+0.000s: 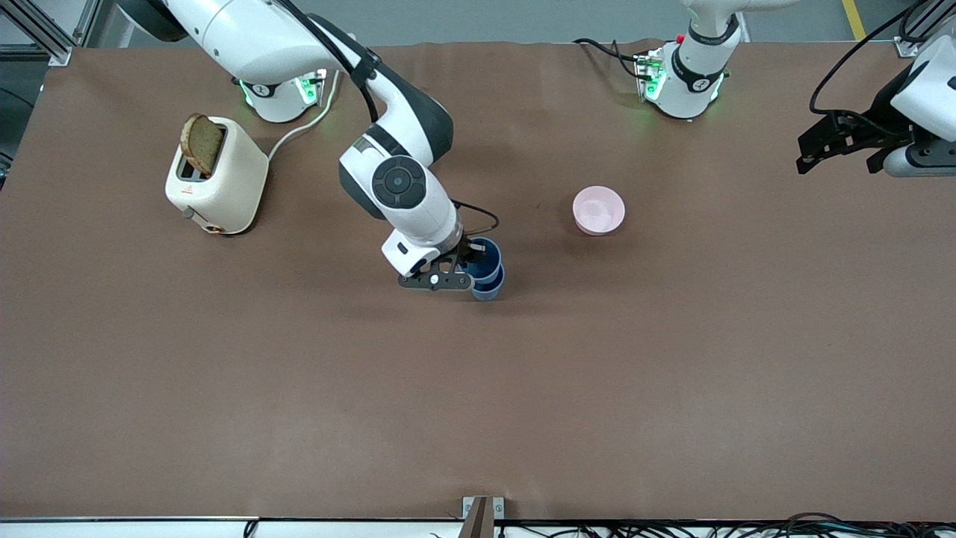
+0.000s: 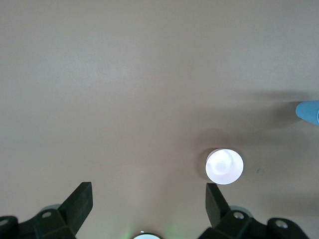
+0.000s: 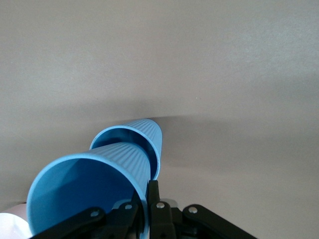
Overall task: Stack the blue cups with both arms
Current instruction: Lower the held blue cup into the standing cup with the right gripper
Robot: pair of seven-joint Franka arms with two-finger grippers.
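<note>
Two blue cups are near the table's middle, one set partway into the other. My right gripper is shut on the rim wall of the upper blue cup, one finger inside and one outside. The lower blue cup shows beneath it. In the right wrist view my right gripper pinches the upper cup, whose base sits inside the lower cup. My left gripper is open and empty, held up over the left arm's end of the table. It also shows open in the left wrist view.
A pink bowl stands between the cups and the left arm's base and shows in the left wrist view. A cream toaster with a slice of bread stands toward the right arm's end.
</note>
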